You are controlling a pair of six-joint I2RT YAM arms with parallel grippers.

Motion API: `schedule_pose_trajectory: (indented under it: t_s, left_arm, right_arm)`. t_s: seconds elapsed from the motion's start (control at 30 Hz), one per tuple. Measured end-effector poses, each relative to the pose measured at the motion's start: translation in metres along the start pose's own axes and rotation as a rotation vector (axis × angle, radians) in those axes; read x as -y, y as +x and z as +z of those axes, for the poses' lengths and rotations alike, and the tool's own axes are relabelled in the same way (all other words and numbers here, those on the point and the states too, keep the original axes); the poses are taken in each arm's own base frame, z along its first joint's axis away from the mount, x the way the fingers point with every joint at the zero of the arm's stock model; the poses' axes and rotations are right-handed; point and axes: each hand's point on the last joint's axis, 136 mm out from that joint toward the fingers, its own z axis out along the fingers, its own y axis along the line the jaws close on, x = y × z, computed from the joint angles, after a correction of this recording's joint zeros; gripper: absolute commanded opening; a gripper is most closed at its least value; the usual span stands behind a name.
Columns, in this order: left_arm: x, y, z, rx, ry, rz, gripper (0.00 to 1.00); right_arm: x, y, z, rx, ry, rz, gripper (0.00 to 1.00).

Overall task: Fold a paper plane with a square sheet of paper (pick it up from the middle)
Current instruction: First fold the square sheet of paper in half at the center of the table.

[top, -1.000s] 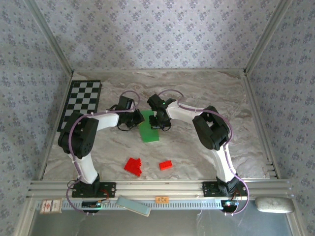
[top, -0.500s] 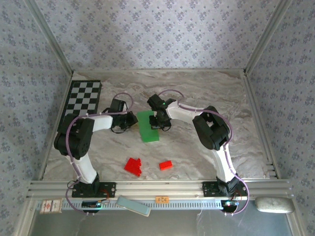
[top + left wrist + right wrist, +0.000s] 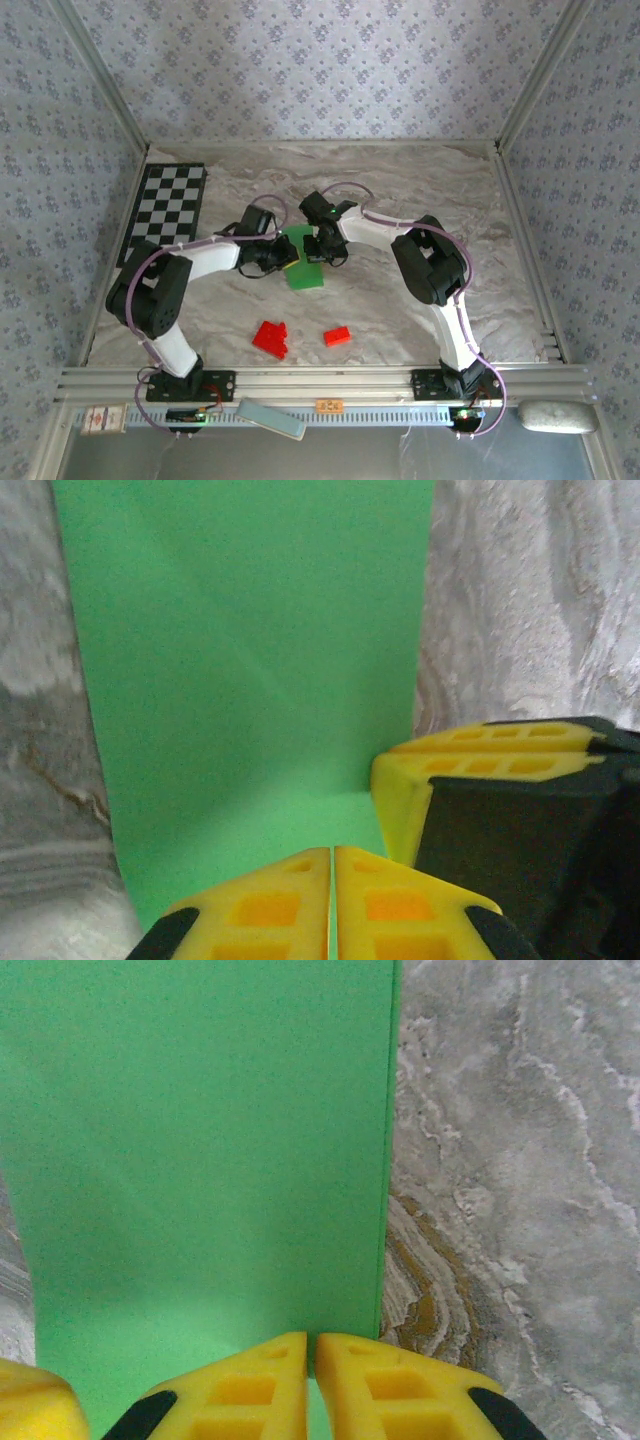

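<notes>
Square sheet of paper (image 3: 308, 274) folded to strip, lying at middle of table (image 3: 430, 190), beyond red blocks (image 3: 270, 337). My left gripper (image 3: 332, 885) and right gripper (image 3: 311, 1360) both closed, tips on sheet; whether ply is pinched, cannot tell. Risk: uneven drag between arms skews crease, crumples or tears thin paper; sheet may slide on smooth top.

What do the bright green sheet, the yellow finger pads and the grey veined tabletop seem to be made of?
The bright green sheet: thin matte paper; it lies flat with a faint crease. The yellow finger pads: probably moulded plastic or rubber, dull, with square recesses. The grey veined tabletop: marble pattern, possibly printed; hard to tell.
</notes>
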Motion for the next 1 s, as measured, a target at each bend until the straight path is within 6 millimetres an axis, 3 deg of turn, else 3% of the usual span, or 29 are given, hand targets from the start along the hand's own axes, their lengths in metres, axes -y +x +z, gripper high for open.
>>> schedule_pose_trajectory:
  t_s: [0.37, 0.73, 1.0]
  left_arm:
    - [-0.027, 0.015, 0.012, -0.052, -0.057, -0.048, 0.08]
    - [-0.044, 0.017, -0.006, -0.032, -0.060, -0.088, 0.09]
    - [-0.030, 0.021, -0.009, -0.042, -0.042, -0.092, 0.10]
  right_arm:
    - [0.000, 0.000, 0.000, 0.000, 0.000, 0.000, 0.15]
    - [0.000, 0.000, 0.000, 0.000, 0.001, 0.000, 0.15]
    - [0.000, 0.000, 0.000, 0.000, 0.001, 0.000, 0.15]
